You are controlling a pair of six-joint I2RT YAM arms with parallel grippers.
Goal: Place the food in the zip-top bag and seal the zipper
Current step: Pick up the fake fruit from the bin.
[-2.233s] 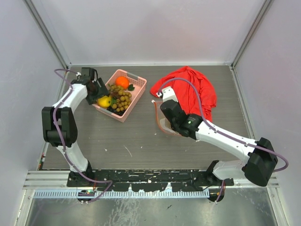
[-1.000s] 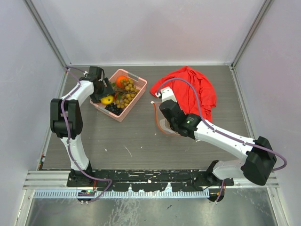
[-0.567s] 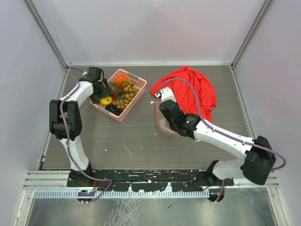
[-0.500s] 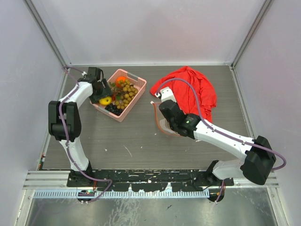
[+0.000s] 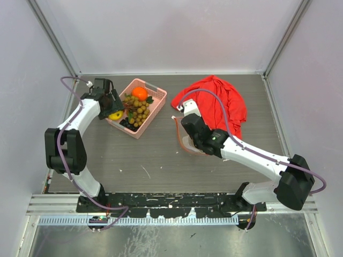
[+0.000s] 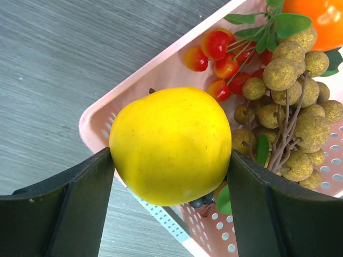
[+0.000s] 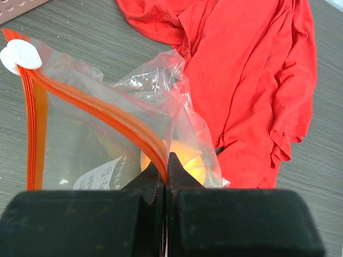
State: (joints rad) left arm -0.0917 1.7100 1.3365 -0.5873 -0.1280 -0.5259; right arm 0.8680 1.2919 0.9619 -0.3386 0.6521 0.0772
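Note:
My left gripper (image 5: 113, 108) is shut on a yellow round fruit (image 6: 170, 144), held over the near left rim of the pink basket (image 5: 156, 101). The basket holds the orange (image 5: 140, 92), the bunch of golden-brown berries (image 5: 138, 112) and small red berries (image 6: 217, 44). My right gripper (image 7: 166, 167) is shut on the orange-red zipper (image 7: 102, 112) of the clear zip-top bag (image 7: 80, 155), holding its mouth up. A yellow-orange fruit (image 7: 187, 160) lies inside the bag. In the top view the bag (image 5: 185, 140) sits at table centre.
A crumpled red cloth (image 5: 222, 101) lies right behind the bag, touching it. A white slider tab (image 7: 20, 55) sits at the zipper's far end. Grey walls close the table on three sides.
My left gripper, shut on the yellow fruit, has lifted and drawn back toward the basket's left rim. The right arm and the bag have hardly moved.

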